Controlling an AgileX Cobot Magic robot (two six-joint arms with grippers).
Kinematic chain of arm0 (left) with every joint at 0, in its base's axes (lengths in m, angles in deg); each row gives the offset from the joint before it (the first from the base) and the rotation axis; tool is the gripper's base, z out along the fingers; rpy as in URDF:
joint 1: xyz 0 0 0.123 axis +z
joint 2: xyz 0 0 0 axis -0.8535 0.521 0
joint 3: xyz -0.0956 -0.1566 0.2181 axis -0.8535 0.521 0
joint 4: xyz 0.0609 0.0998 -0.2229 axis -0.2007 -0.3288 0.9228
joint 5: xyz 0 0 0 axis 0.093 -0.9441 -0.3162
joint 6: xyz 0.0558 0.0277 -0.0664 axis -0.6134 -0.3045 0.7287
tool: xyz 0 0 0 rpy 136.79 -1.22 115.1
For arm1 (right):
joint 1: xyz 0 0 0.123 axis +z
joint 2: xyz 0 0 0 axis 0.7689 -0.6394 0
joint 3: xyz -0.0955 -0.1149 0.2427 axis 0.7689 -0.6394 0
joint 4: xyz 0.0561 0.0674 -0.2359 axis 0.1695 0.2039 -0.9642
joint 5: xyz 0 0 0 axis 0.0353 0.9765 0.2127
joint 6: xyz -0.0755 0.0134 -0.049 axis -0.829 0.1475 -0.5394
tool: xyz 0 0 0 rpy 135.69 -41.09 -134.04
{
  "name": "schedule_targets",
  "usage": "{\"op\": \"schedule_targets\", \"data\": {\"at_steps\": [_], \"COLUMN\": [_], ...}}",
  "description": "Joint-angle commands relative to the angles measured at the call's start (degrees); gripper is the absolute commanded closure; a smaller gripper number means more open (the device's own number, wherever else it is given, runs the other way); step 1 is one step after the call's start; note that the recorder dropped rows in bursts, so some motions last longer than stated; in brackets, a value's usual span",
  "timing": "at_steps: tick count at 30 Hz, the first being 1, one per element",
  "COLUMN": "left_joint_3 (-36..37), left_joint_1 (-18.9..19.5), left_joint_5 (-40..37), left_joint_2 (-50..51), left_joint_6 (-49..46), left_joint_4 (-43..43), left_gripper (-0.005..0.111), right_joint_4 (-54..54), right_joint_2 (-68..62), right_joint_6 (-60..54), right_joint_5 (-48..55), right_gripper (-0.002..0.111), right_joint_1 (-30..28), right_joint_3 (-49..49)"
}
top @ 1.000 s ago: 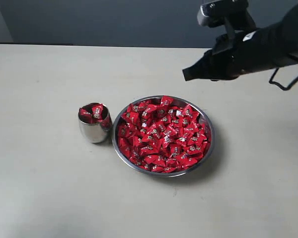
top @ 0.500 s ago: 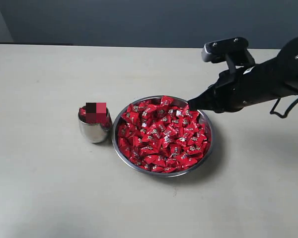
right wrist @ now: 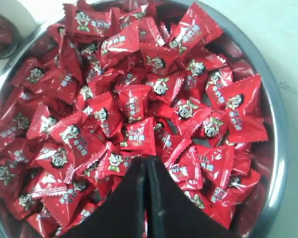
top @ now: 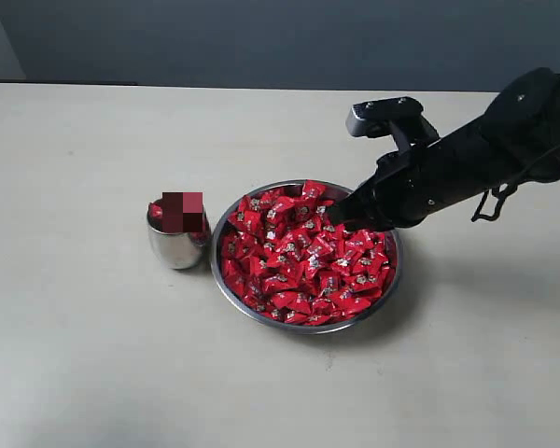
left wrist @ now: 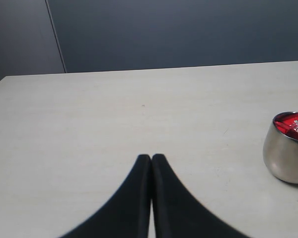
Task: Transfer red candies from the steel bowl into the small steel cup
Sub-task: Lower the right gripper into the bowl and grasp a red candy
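Right gripper (top: 337,216) had its two black fingers pressed flat together with nothing between them. Its tips were tilted down toward the heap of red candies (top: 303,257), at the far right part of the pile in the exterior view. In the right wrist view the closed tips hung above the wrappers near the middle of the heap, and no candy was pinched by them. The candies filled the steel bowl (top: 227,298) almost to its thin rim, their shiny red wrappers each printed with a small pale face.

Just to the left of the bowl stood the small steel cup (top: 175,247), upright; whether it touched the bowl's rim could not be told. The left wrist view showed red wrappers inside the cup, up near its mouth.

Left gripper (left wrist: 151,157) was closed too, its fingers meeting in a single seam and holding nothing. It hung over bare table (top: 93,355), with the cup standing well off to one side of it. The exterior view did not show this arm.
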Motion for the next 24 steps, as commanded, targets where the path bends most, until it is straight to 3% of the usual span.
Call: {"op": "schedule_targets", "data": {"at_steps": [1,19,21,22,24], "left_joint_3": [0.22,0.22,0.22,0.22,0.22], "left_joint_1": [0.03,0.03,0.03,0.03,0.03], "left_joint_5": [0.09,0.09,0.09,0.09,0.09], "left_joint_2": [-0.26,-0.26,-0.26,-0.26,-0.26], "left_joint_6": [0.07,0.07,0.07,0.07,0.07], "left_joint_4": [0.12,0.12,0.12,0.12,0.12], "left_gripper": [0.106,0.106,0.106,0.106,0.106], "right_joint_4": [2.87,2.64,2.64,2.55,1.49], "right_joint_2": [-0.02,-9.89,-11.94,-13.16,-14.58], "right_joint_6": [-2.37,-2.69,-2.22,-0.97,1.12], "right_joint_5": [-0.61,4.89,5.63,5.63,5.63], "right_gripper": [0.109,0.107,0.091,0.075,0.065], "right_joint_1": [-0.20,-0.20,-0.20,-0.20,-0.20], "right_joint_3": [1.56,13.91,15.59,16.55,17.56]}}
